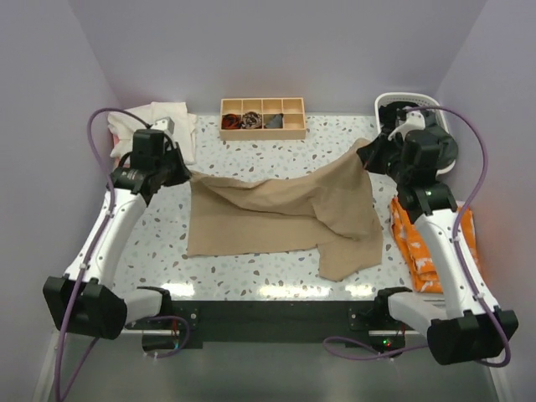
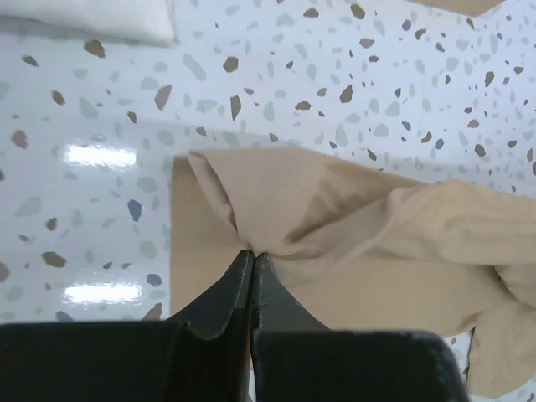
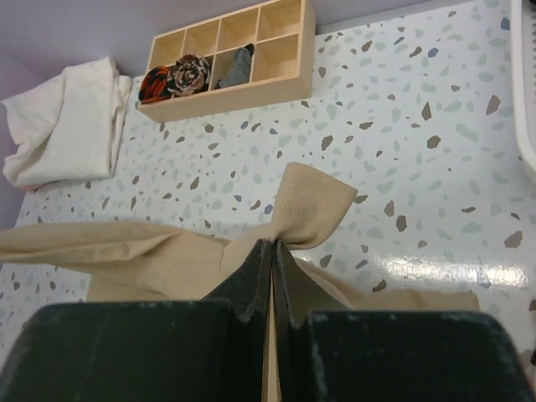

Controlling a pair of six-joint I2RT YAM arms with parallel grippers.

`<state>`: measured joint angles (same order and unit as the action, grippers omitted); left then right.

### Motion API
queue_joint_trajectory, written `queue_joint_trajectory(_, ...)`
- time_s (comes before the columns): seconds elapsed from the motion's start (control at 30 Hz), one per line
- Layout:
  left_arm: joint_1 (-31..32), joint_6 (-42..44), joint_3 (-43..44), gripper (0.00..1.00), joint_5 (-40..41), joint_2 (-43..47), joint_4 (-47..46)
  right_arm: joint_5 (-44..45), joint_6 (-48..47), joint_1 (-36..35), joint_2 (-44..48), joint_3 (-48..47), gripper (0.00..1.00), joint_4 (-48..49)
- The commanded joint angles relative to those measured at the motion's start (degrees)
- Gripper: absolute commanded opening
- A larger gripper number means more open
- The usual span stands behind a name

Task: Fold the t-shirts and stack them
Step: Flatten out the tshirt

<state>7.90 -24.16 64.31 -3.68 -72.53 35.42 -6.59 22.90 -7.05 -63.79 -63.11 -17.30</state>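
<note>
Tan t-shirt (image 1: 276,218) (2 corners) pinched: left gripper (image 2: 253,251), right gripper (image 3: 273,243).

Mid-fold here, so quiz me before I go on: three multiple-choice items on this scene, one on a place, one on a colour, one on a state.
1. Where does the cream-white shirt lie?
A. at the far-left corner of the table
B. in the white basket
C. at the near edge

2. What colour is the cloth at the right edge?
A. blue
B. orange
C. green

3. How is the left hand?
A. open, off the cloth
B. shut on nothing
C. shut on the tan shirt

Answers:
1 A, the top view shows it folded by the far-left wall.
2 B, it shows plainly orange from above.
3 C, its wrist view shows it closed on a tan fold.
</note>
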Motion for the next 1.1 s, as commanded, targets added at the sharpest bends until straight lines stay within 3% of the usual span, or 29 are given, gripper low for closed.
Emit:
queue_joint_trajectory(0.0,0.1,3.77,9.22,0.0,5.25,6.95,9.21,-3.42,-4.17,0.11,5.77,-7.36,0.0,-11.51)
queue_joint_trajectory(0.47,0.18,7.11,41.91,0.0,6.76,21.64,32.68,-13.35,-5.49,0.19,18.52,-44.27,0.0,-40.08)
queue_joint_trajectory(0.67,2.38,3.43,49.66,0.0,3.95,28.58,35.32,-19.41,-4.97,0.11,19.14,-60.0,0.0,-49.31)
queue_joint_trajectory(0.8,2.47,0.53,52.92,0.0,-2.2,29.99,35.94,-21.89,-3.83,0.19,19.14,-68.09,0.02,-51.95)
queue_joint_trajectory(0.97,2.47,-1.06,57.06,0.0,-2.91,29.38,38.76,-20.49,-3.73,0.19,20.1,-64.17,0.02,-50.03)
queue_joint_trajectory(1.07,2.47,-1.85,51.72,0.0,-2.12,29.9,37.97,-16.64,-4.09,0.19,21.86,-54.0,0.02,-45.82)
